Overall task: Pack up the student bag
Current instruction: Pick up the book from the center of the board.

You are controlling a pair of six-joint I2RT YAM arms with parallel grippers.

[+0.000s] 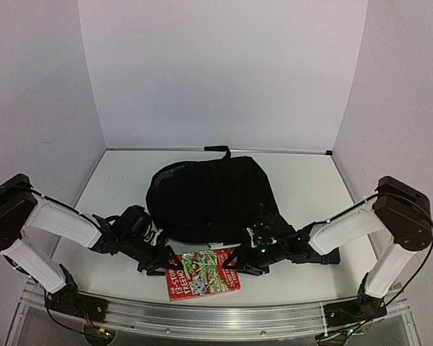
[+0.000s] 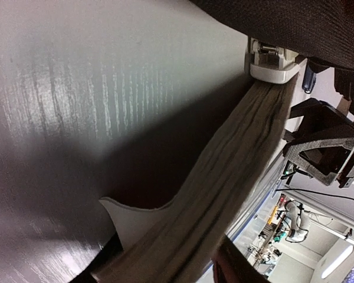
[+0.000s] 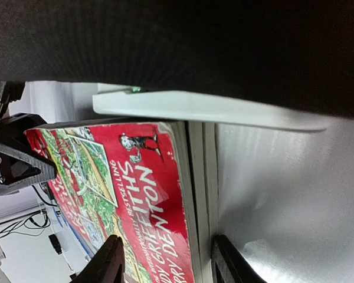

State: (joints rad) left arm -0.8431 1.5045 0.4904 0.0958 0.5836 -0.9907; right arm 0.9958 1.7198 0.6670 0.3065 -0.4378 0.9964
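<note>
A: Item 1, the student bag (image 1: 213, 196). Location?
B: Centre of the desk (image 1: 123, 180), lying flat, top loop toward the far wall. Only the top view shows it whole. Each wrist view catches just a strip of black fabric along 1 edge.
A: Item 2?
B: 1 red paperback book (image 1: 202, 275), flat on the desk just in front of the bag, between the 2 arms. The right wrist view and the top view show its cover lettering. The left wrist view shows only its grey page edges.
A: Item 3?
B: 1 white flat item (image 3: 194, 109), at the bag's near edge, next to the book. It is barely visible from above.
A: Left fingers (image 2: 236, 266)?
B: Partway apart, 1 on either side of the book's page edge. Whether they press on it, I cannot tell.
A: Right fingers (image 3: 109, 262)?
B: Partway apart, astride the book's opposite edge, 1 over the cover, 1 on the desk side. Contact: cannot tell.
</note>
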